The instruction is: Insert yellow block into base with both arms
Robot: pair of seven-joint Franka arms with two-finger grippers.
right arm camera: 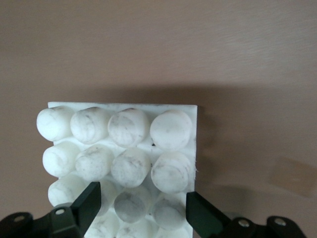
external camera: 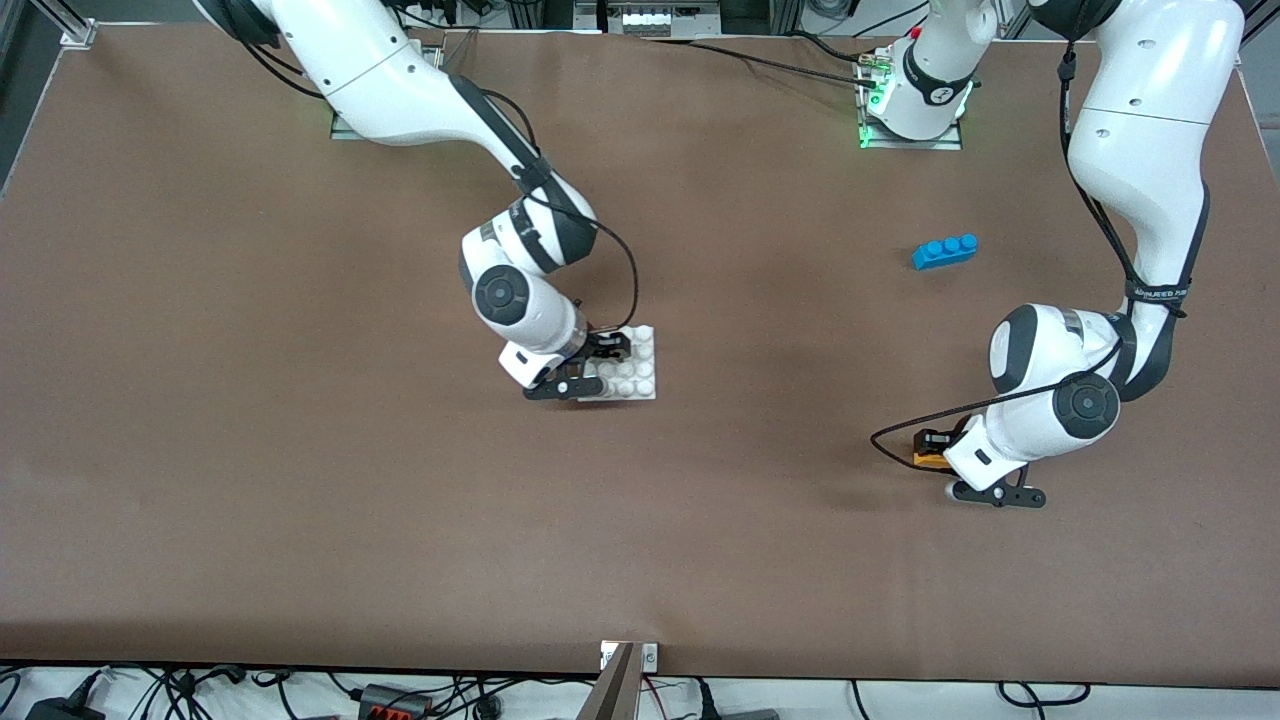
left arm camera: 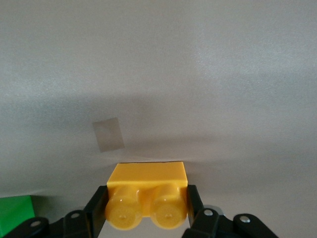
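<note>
The yellow block [left arm camera: 147, 184] sits on the brown table [external camera: 300, 480] toward the left arm's end, nearer the front camera than the blue brick [external camera: 944, 251]. The left gripper [left arm camera: 147, 210] is down around it, one finger [left arm camera: 97, 208] against each short end, so I judge it clenched on the block, though I cannot tell how hard it presses. A green brick [left arm camera: 15, 212] shows just beside it in the left wrist view.

The block looks like hard, light, glossy plastic: stiff, unlikely to break, but slippery. Flat ends squeezed low, below the two studs, seem the best hold, keeping the underside free to press down.

The base [external camera: 632, 366] lies flat near the middle of the table, well apart from the block. The right gripper [right arm camera: 143, 208] is low over its edge, fingers [right arm camera: 88, 203] spread with studs between them, partly shut, so I take it as still gripping the base. The plate is thin, rigid and light, so it would likely slide or tip under a push unless it is held by its edges.

No bins or boxes stand anywhere here; the base is the only thing meant to receive anything, and its studs carry nothing yet.
</note>
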